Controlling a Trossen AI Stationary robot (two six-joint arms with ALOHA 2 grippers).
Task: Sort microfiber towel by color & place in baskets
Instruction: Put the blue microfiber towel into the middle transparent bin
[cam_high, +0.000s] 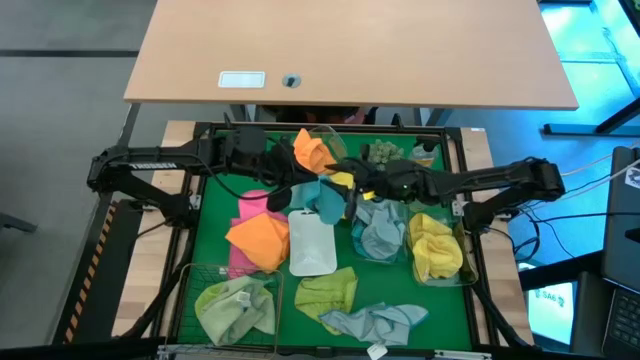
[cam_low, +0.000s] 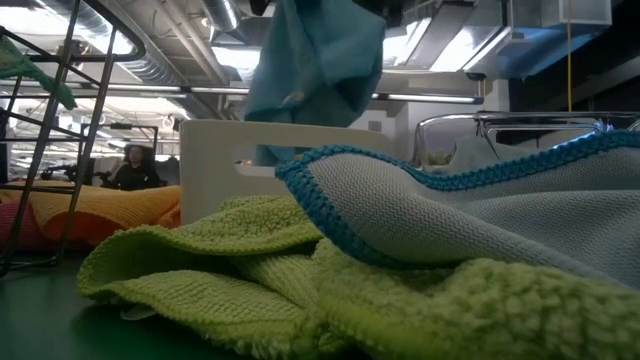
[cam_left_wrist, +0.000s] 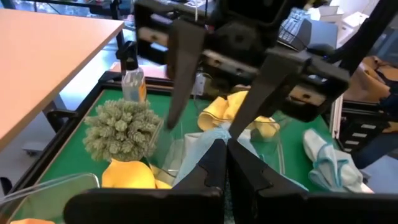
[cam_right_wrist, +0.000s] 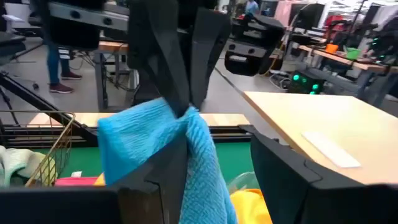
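A teal-blue microfiber towel (cam_high: 326, 200) (cam_right_wrist: 155, 140) hangs at the middle of the green mat, above the far end of the white tray (cam_high: 312, 250). My left gripper (cam_high: 298, 188) (cam_right_wrist: 186, 111) reaches in from the left and is shut on it. My right gripper (cam_high: 362, 186) (cam_right_wrist: 217, 180) faces it from the right, open, with the towel hanging just in front of one finger (cam_right_wrist: 163, 177). In the low view the towel (cam_low: 315, 60) hangs behind the tray's wall (cam_low: 300, 150), which hides its lower end. My left gripper pinches a bunched-up top part of the teal-blue towel (cam_right_wrist: 181, 118) between its two fingers, which slant down from the table's left. The towel hangs slack below the fingers. My right gripper may touch the hanging cloth with one finger; I cannot tell.
Clear tubs on the right hold pale blue towels (cam_high: 380, 235) and yellow towels (cam_high: 435, 250). A wire basket (cam_high: 190, 275) at the near left holds a lime towel. Orange (cam_high: 260, 240) and pink (cam_high: 245, 205) towels lie left of the tray. A spiky plant (cam_left_wrist: 121, 127) and a bottle (cam_left_wrist: 132, 81) stand at the far edge.
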